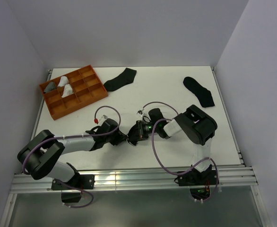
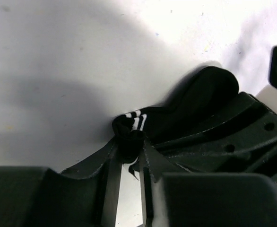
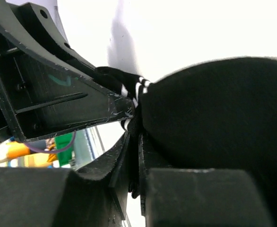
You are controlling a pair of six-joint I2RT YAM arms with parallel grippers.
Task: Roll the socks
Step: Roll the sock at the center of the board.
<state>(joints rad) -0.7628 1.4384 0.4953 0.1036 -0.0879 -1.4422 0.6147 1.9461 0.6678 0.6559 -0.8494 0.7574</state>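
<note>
Low in the middle of the top view, the left end effector (image 1: 123, 138) and the right end effector (image 1: 134, 134) meet tip to tip on the white surface (image 1: 176, 80). Both are clamped on one black sock with white stripes (image 2: 195, 99) — the left at its striped edge, the right, as far as the dark close-up shows, on a fold of it. A second black sock (image 1: 121, 79) lies at upper middle and a third black sock (image 1: 198, 91) at upper right, while the orange tray (image 1: 84, 93) at upper left holds pale rolled socks (image 1: 65, 85).
</note>
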